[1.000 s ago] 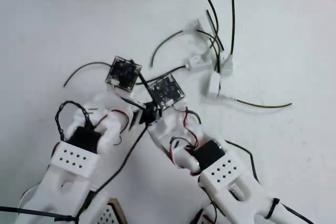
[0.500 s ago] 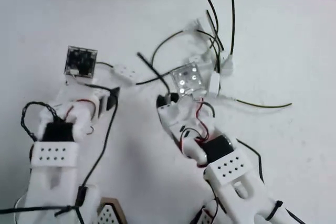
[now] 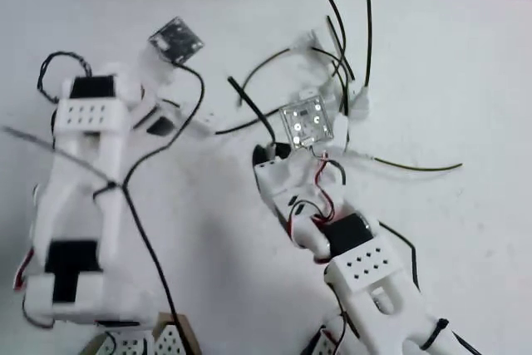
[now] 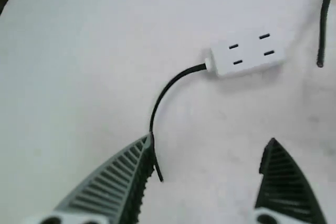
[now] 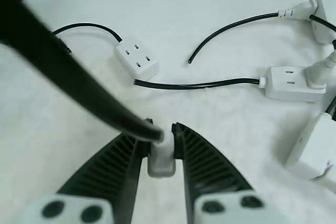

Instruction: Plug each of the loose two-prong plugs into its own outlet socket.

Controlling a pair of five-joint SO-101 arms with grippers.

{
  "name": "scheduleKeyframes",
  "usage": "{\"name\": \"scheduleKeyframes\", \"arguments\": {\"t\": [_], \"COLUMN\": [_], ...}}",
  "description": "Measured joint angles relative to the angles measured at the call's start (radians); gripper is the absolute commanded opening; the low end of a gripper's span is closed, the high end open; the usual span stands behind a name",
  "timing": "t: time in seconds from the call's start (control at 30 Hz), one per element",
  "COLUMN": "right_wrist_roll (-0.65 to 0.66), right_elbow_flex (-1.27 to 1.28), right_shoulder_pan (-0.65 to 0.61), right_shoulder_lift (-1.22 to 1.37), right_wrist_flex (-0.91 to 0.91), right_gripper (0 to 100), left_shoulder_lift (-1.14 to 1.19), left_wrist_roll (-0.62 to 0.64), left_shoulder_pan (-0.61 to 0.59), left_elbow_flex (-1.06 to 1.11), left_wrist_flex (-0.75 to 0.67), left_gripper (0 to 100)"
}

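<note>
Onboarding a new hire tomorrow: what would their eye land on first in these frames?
First, the right gripper, shut on a white plug whose black cord runs across the right wrist view. Next, the left gripper, open, with a white outlet socket lying just ahead of it. In the high view, a tangle of sockets and cords lies beyond the right gripper.

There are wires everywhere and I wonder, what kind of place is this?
Probably a robot lab or workshop bench. A left arm and right arm sit at a white table, loose outlet sockets on short cords lie about, and the right gripper pinches a plug.
</note>
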Motion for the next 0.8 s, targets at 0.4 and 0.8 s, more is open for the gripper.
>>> {"name": "scheduleKeyframes", "arguments": {"t": [0.4, 0.8], "right_wrist_roll": [0.0, 0.0], "right_elbow_flex": [0.0, 0.026], "right_shoulder_pan": [0.0, 0.0], "right_shoulder_lift": [0.0, 0.0], "right_wrist_flex": [0.0, -0.035], "right_gripper": [1.7, 1.7], "left_shoulder_lift": [0.617, 1.043], "left_wrist_roll": [-0.193, -0.192], "left_shoulder_pan": [-0.008, -0.012], "left_elbow_flex": [-0.589, -1.119], "left_wrist_flex": [0.006, 0.183], "left_gripper": [27, 15]}}
